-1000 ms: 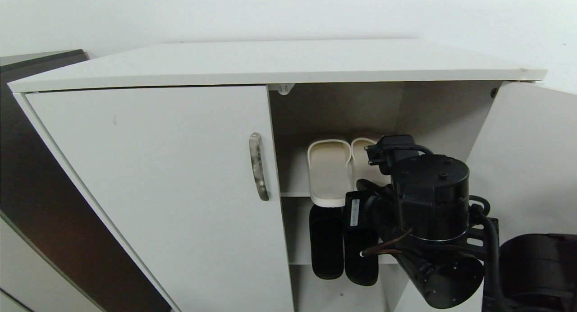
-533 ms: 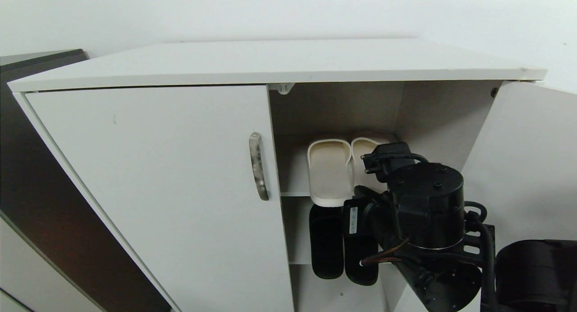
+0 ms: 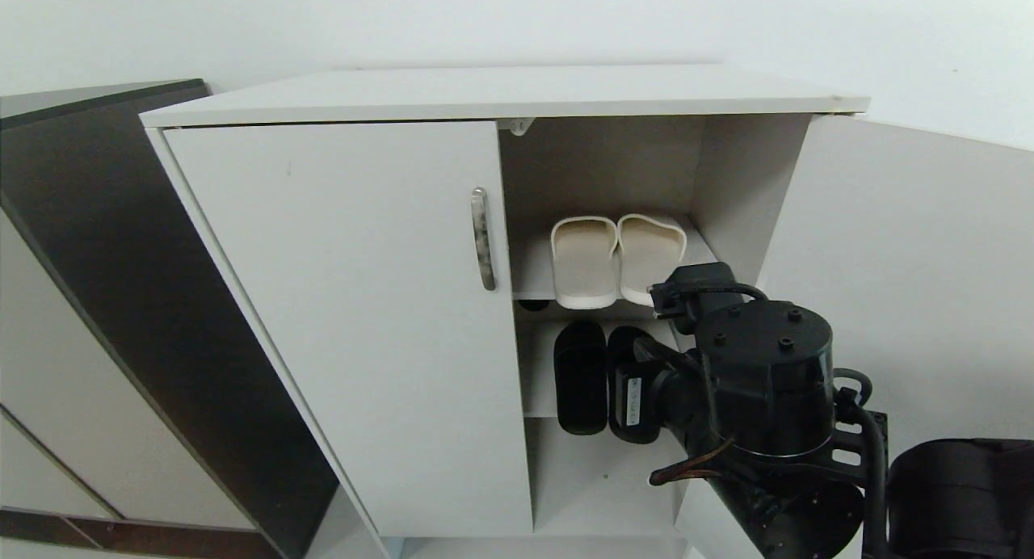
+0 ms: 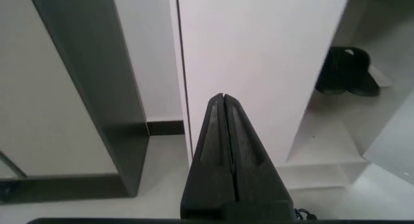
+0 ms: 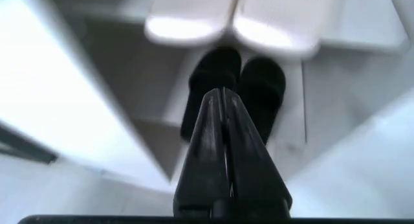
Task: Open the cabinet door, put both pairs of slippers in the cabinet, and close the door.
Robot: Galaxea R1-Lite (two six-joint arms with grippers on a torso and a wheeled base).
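Note:
The white cabinet has its right door swung wide open and its left door closed. A pair of white slippers lies on the upper shelf and a pair of black slippers on the shelf below, both toes inward. My right arm's wrist hangs in front of the opening, low on its right side. The right gripper is shut and empty, pointing at the black slippers under the white pair. The left gripper is shut and empty, low before the closed door, with the black slippers off to one side.
A metal handle runs down the closed door's inner edge. A dark brown panel stands against the cabinet's left side. The bottom compartment holds nothing. The open door bounds the space on the right.
The whole head picture has shifted: the cabinet looks smaller and farther, so the camera has backed away. The right arm sits lower and farther out of the opening. Both pairs of slippers stay on their shelves.

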